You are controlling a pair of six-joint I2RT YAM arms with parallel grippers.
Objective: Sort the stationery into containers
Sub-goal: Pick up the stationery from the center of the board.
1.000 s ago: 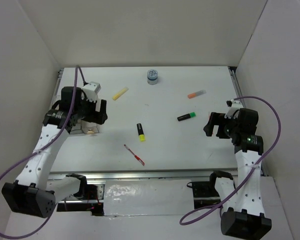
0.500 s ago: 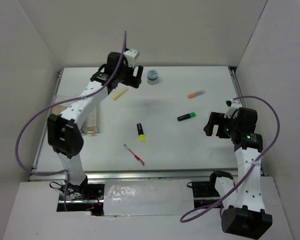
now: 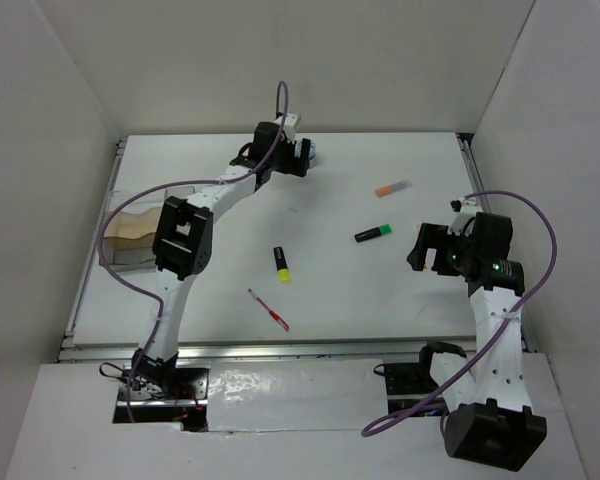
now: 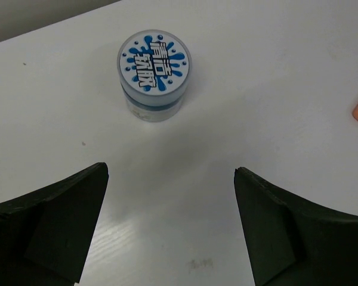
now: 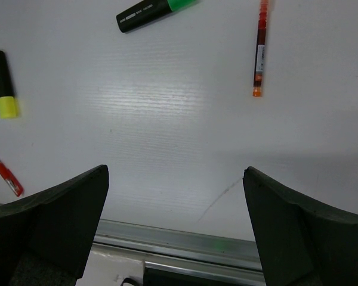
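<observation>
as the small lidded jar [image 4: 154, 71] stands upright just ahead of the left gripper [image 4: 170, 170], slightly left of centre, the jaws gape wide, holding nothing.

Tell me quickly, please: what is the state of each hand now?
Left hand: open, holding nothing.
Right hand: open, holding nothing.

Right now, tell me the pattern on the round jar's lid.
The lid is white with blue splashes and lettering; left wrist view shows it best.

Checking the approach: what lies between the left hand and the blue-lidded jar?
Nothing; the left wrist view shows bare table between the left hand and the jar.
</observation>
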